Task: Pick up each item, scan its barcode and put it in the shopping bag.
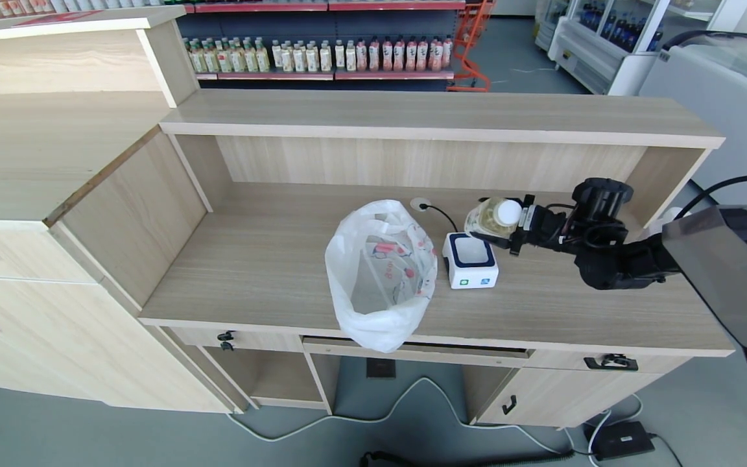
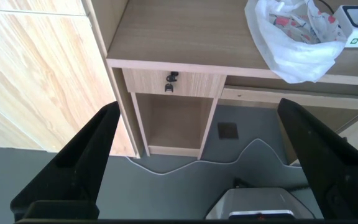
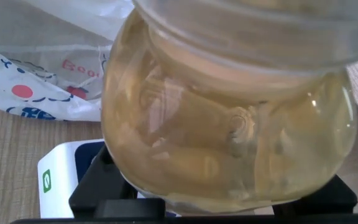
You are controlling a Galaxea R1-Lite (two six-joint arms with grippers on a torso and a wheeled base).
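One wooden checkout surface (image 1: 270, 259) is seen in the head view, with one white plastic shopping bag (image 1: 380, 272) standing open near its front edge. One white barcode scanner (image 1: 469, 259) is placed just right of the bag, and a black cable is led from it to a hole farther back in the surface. One clear bottle (image 1: 493, 217) with a white cap is held off the surface at the scanner's far right corner, clamped between the fingers of the right pincer (image 1: 502, 222). In the right wrist view the bottle (image 3: 229, 124) is shown close up with yellowish liquid inside, and a corner of the scanner (image 3: 55, 174) and the printed side of the bag (image 3: 42, 81) are seen beyond it. In the left wrist view the left pincer (image 2: 199, 106) is shown spread wide with nothing in it, raised before the surface's front, where a drawer (image 2: 173, 84) above an open cubby is seen.
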